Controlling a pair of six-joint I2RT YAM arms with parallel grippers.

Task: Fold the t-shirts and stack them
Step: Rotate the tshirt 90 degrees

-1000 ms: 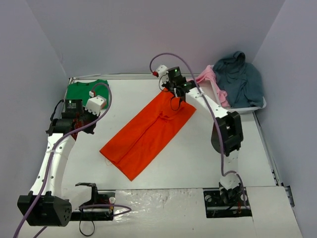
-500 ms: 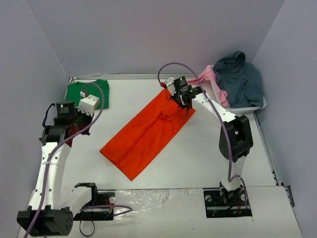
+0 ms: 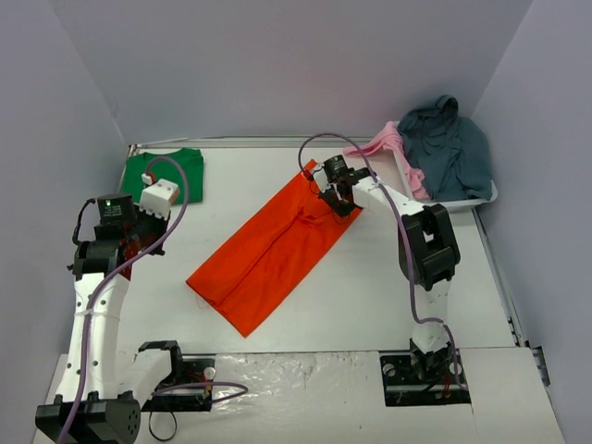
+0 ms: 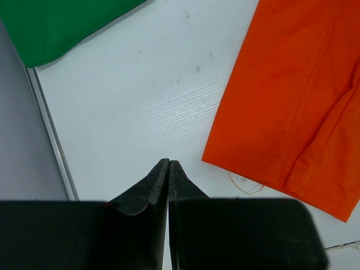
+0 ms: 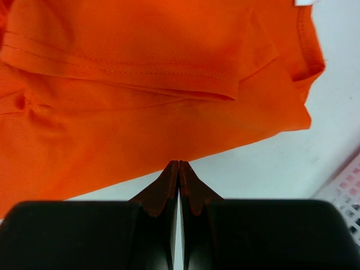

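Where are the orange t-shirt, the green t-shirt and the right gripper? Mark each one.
orange t-shirt (image 3: 273, 250): top external view, middle of the folded body.
green t-shirt (image 3: 137, 172): top external view, left part of the cloth.
right gripper (image 5: 179, 165): right wrist view, where the closed fingertips meet.

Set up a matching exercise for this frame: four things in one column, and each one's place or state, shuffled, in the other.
1. bright orange cloth t-shirt
2. solid green cloth t-shirt
3. dark blue-grey crumpled garment
4. right hand

A. heaped in the white plastic basket, far right
B. flat, long diagonal strip, centre
C. far left corner
D. shut, at the orange shirt's far end

Pairs: 1-B, 2-C, 3-A, 4-D
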